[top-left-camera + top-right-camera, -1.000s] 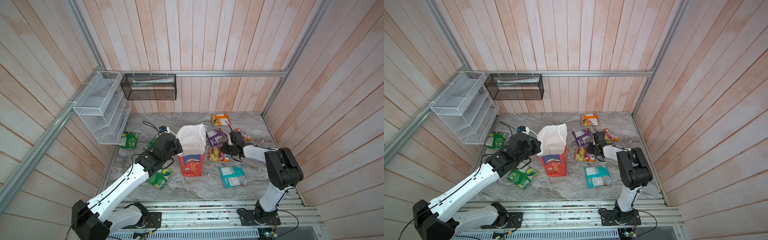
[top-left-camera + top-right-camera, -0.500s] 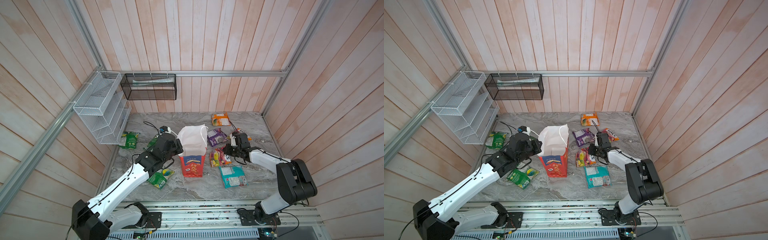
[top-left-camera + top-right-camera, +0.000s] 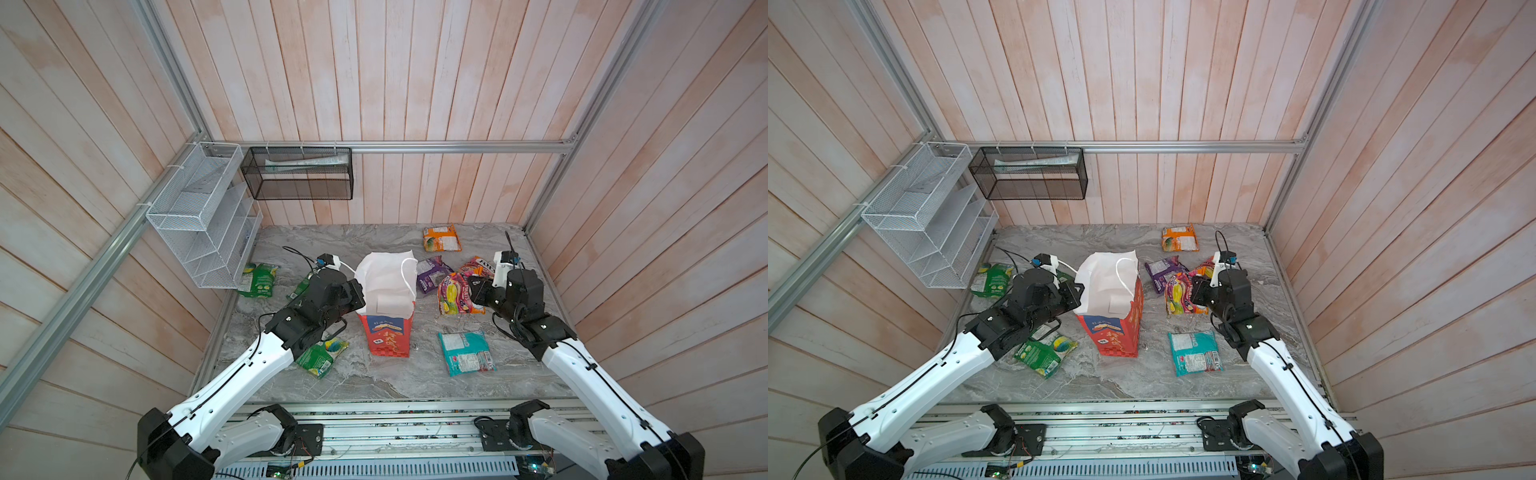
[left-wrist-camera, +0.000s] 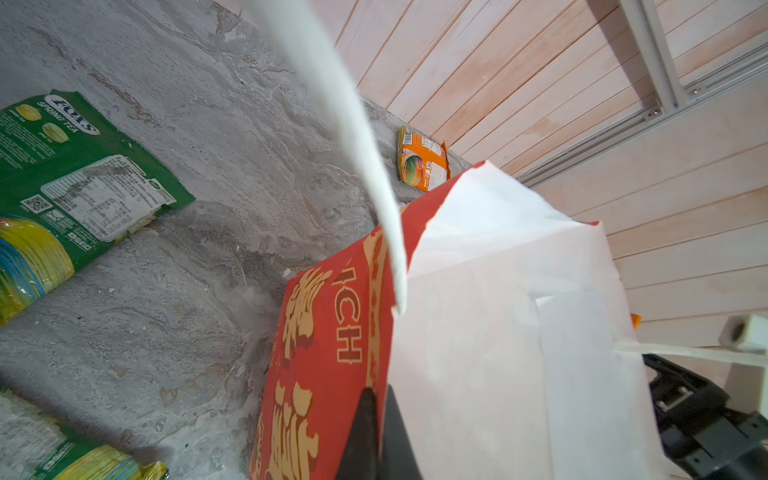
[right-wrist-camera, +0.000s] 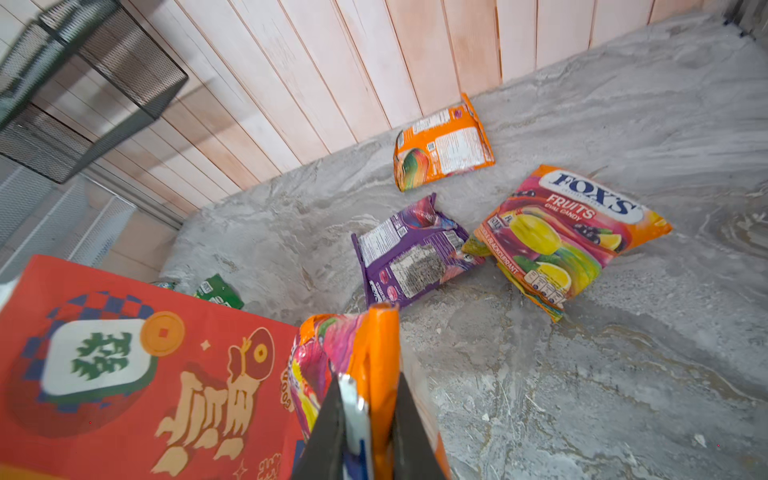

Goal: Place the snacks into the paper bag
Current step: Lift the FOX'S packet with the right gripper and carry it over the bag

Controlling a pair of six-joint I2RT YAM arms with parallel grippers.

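My left claw [image 4: 380, 432] is clamped on the rim of the red paper bag [image 3: 388, 334], which stands upright in the middle of the worktop [image 3: 415, 384]. Just right of the bag, my right claw [image 5: 365, 432] pinches an orange-pink sweet packet [image 5: 332, 353] by its edge.

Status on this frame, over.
Left end effector shut on rim of tall red paper bag. Right end effector shut on glossy orange-pink FOX'S packet, beside bag. White cord handle across mouth.

Lab test booth, not a home: aluminium framing [image 3: 457, 146] edges plank walls [image 3: 415, 83]; my 2 arms [image 3: 249, 365] bolt to a slotted rail [image 3: 395, 419] fronting the marbled counter [image 3: 374, 241]; wire rack [image 3: 199, 220] hung.
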